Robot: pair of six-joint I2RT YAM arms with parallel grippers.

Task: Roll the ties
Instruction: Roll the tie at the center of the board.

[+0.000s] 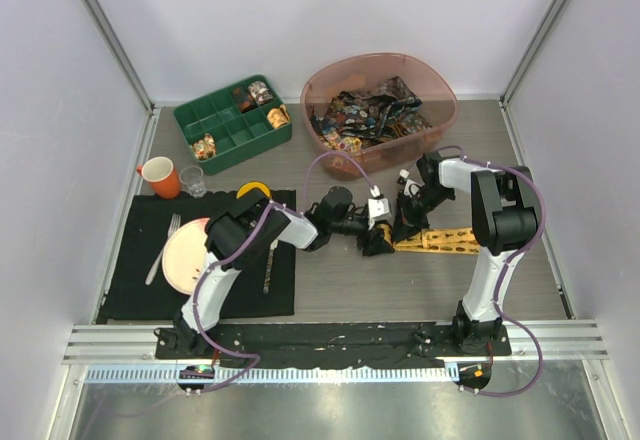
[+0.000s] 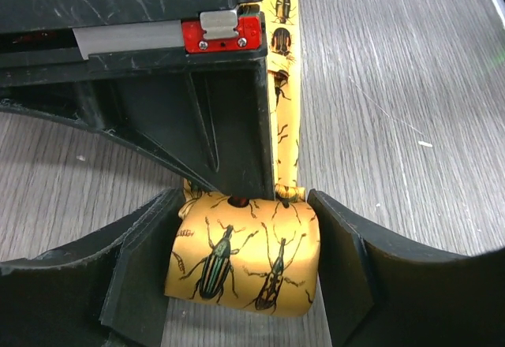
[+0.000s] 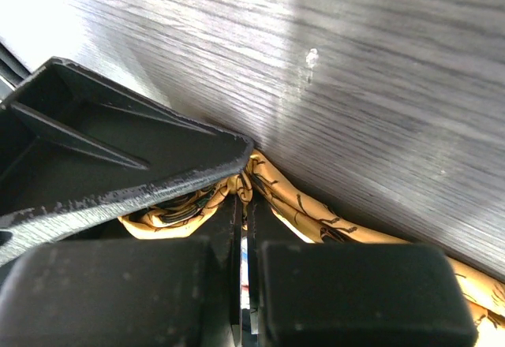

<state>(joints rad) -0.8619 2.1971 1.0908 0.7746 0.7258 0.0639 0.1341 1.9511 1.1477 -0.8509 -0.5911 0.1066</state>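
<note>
Left end effector (image 2: 241, 272), half-spread, clasps yellow tie (image 2: 237, 244) (right end effector (image 3: 242, 205) pinches).

A grey desk (image 1: 420, 280) with a fine wood-grain laminate top fills the middle of the scene. Plain white wall panels close it in on three sides: a back wall (image 1: 330, 10), a left wall (image 1: 50, 160) and a right wall (image 1: 600, 160). Slim silver aluminium struts (image 1: 108, 30) rise along the two rear corners. Along the near edge runs a ribbed aluminium rail (image 1: 110, 345), then a pale blue toothed strip (image 1: 330, 372), then a band of shiny brushed steel (image 1: 330, 410). The light is soft and even, with faint shadows. In the right wrist view a bright white glare (image 3: 158, 0) washes out part of the grain.
</note>
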